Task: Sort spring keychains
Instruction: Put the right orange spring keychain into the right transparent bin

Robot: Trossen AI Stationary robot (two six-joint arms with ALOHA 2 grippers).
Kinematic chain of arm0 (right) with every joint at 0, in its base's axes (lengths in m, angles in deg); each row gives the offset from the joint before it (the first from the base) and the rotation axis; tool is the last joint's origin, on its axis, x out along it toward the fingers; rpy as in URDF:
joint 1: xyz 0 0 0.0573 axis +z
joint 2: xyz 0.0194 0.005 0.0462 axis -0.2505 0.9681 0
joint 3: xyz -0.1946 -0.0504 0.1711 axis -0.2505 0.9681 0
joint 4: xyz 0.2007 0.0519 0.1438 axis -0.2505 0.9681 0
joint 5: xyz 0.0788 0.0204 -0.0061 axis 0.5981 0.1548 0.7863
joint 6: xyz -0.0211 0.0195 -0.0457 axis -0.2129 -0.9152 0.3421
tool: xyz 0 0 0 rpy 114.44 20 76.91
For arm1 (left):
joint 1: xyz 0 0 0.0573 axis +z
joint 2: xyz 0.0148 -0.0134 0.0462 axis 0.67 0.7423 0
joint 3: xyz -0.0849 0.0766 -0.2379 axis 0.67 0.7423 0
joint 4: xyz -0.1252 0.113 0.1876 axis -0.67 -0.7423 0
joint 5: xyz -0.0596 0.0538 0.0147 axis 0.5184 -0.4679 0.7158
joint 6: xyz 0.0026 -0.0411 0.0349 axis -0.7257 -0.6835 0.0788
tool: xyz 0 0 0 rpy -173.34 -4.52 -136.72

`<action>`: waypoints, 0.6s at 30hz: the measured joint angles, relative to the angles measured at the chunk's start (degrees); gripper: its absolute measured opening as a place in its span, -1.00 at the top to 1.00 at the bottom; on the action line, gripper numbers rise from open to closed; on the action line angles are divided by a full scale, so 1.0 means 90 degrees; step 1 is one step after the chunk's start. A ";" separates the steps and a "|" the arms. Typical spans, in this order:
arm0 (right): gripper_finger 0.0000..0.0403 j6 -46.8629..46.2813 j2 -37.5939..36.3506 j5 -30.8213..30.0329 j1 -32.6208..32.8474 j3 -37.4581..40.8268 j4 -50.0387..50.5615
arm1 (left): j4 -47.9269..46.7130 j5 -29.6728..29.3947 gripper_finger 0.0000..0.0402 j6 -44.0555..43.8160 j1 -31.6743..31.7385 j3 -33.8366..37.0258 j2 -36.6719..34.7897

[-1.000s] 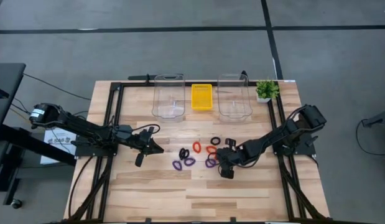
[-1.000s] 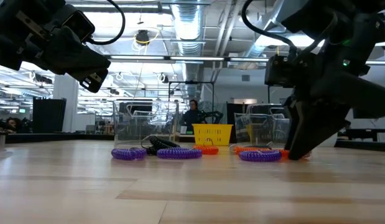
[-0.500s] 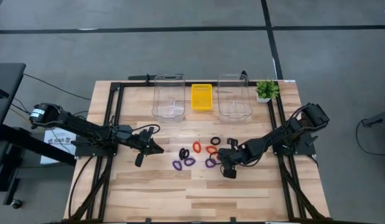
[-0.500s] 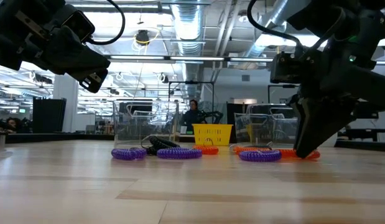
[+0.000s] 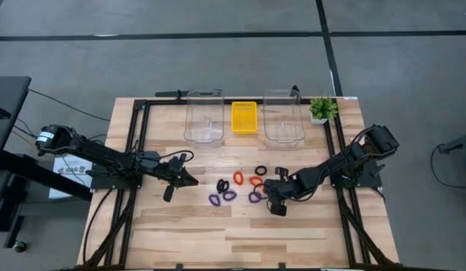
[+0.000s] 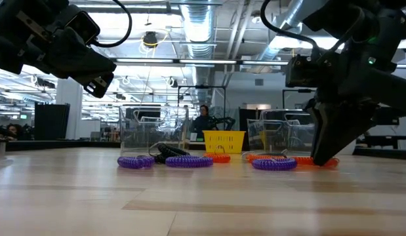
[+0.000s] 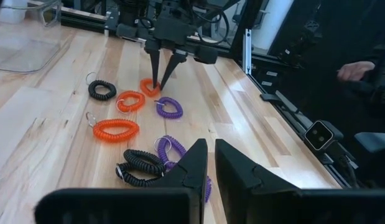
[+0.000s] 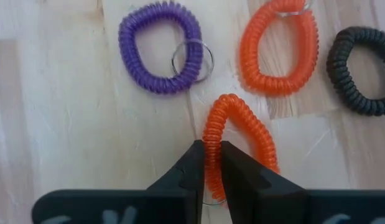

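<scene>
Several spring keychains lie flat mid-table: purple, black and orange-red coiled loops. My right gripper stands at the group's right side, pointing down, shut on an orange-red keychain. Next to it lie a purple loop, another orange-red one and a black one. My left gripper hangs shut above the table, left of the group, touching nothing. My right gripper pinches the orange-red keychain's coil on one side of the loop between its two fingertips. The fingers come from above, pointing down, and stand across the coil. The loop lies flat on the table beside the fingertips.
Two clear bins stand at the far edge with a yellow tray between them. A small potted plant sits at the far right corner. Bare wood lies toward the near edge. A person shows far off in the room.
My right gripper has shifted a little toward the table's right, and the orange-red keychain in it has slid along the table with it, away from the purple loop. Over the last half second my left gripper has not moved.
</scene>
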 joint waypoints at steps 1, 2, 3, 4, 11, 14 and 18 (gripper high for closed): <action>0.82 0.0000 0.0000 0.0000 0.0000 -0.0047 0.0033 | -0.0002 0.0002 0.85 0.0000 0.0000 0.0000 0.0000; 0.83 0.0000 -0.0002 0.0004 0.0000 -0.0103 0.0091 | -0.0002 0.0002 0.85 0.0000 0.0000 0.0000 0.0000; 0.84 0.0000 -0.0002 0.0008 0.0000 -0.0161 0.0165 | -0.0002 0.0002 0.85 0.0000 0.0000 0.0000 0.0000; 0.84 0.0000 -0.0002 0.0009 0.0000 -0.0222 0.0240 | -0.0001 0.0002 0.85 0.0000 0.0000 0.0000 0.0000; 0.83 0.0041 -0.0007 0.0011 0.0000 -0.0707 0.0838 | -0.0002 0.0002 0.85 0.0000 0.0000 0.0000 0.0000; 0.82 0.0132 -0.0007 -0.0005 0.0000 -0.0922 0.1123 | 0.0001 0.0002 0.85 0.0000 0.0000 0.0000 0.0000; 0.85 0.0455 -0.0010 -0.0005 -0.0043 -0.1214 0.1305 | 0.0046 0.0002 0.85 -0.0099 0.0000 0.0000 0.0000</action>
